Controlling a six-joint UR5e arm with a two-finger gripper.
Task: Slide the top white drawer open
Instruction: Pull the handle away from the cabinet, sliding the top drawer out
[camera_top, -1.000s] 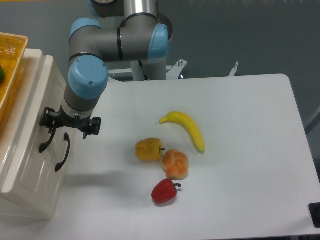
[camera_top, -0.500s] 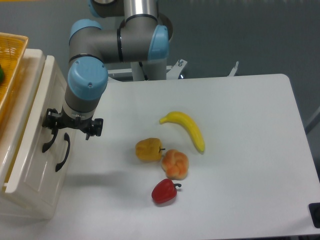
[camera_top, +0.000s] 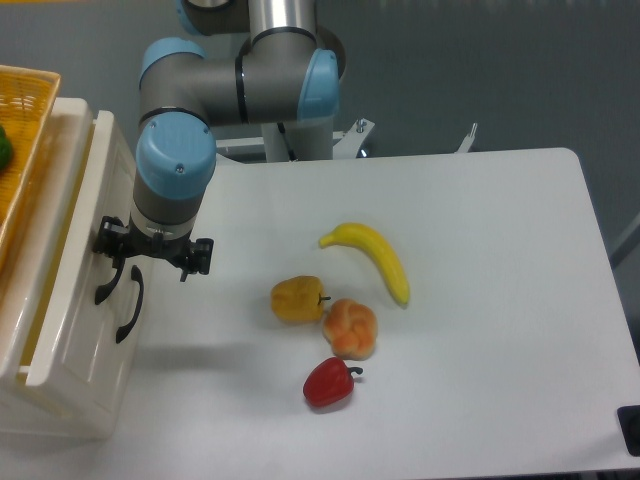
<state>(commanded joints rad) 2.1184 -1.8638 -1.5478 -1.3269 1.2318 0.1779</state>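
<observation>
Hand (camera_top: 118, 262) hooks the top white drawer (camera_top: 75, 270) by its black handle; no writing is legible.

Pretty clearly a robotics lab: a UR5e arm (camera_top: 240, 85) is mounted at the far edge of a plain white table (camera_top: 480, 300), toy fruit is scattered mid-surface, and a bare grey wall (camera_top: 480, 60) is seen behind.

The top white drawer (camera_top: 75, 260) is showing glossy cream-white with a black handle (camera_top: 107, 282). The hand (camera_top: 152, 252) is showing black under a grey and light-blue arm (camera_top: 175, 165). On the white counter (camera_top: 480, 300) are lying a yellow banana (camera_top: 372, 258), a yellow-orange pepper (camera_top: 297, 299) and a red pepper (camera_top: 328, 383).
</observation>
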